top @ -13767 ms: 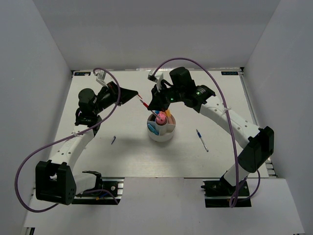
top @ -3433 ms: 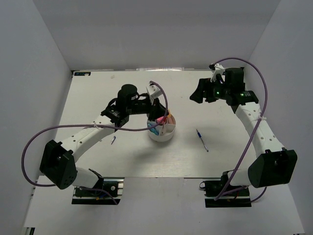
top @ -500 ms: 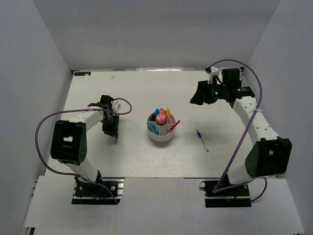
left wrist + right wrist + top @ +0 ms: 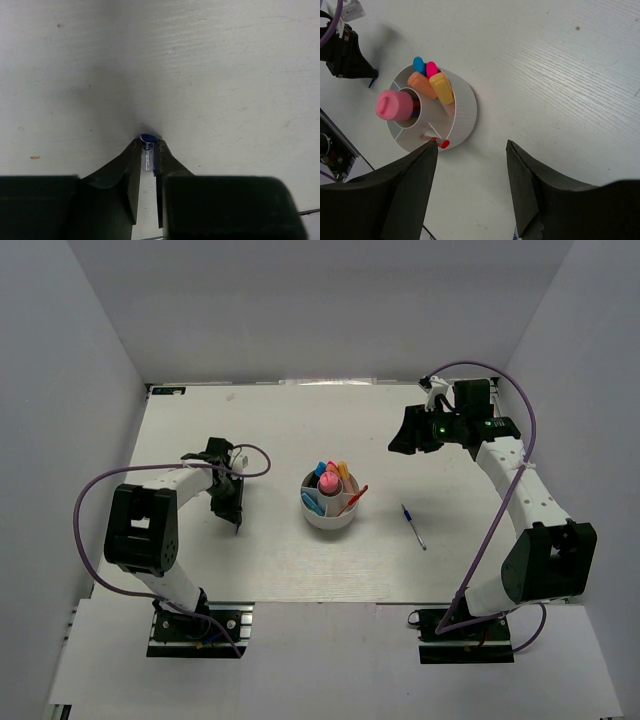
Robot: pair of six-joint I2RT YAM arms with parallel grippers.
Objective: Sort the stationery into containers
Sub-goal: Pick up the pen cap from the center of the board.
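Black fingers [image 4: 131, 167] of the left gripper [image 4: 147, 146] pinch a thin blue-capped pen [image 4: 147, 156] on the white table [image 4: 270, 565], left of the round white divided cup [image 4: 345, 517]. The right gripper [image 4: 402, 443] gapes empty, far right. End-gripped, the pen may swivel out.

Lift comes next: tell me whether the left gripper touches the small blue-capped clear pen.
Touching. Left wrist view: the black fingers of the left gripper press both sides of the blue-capped pen, no gap.
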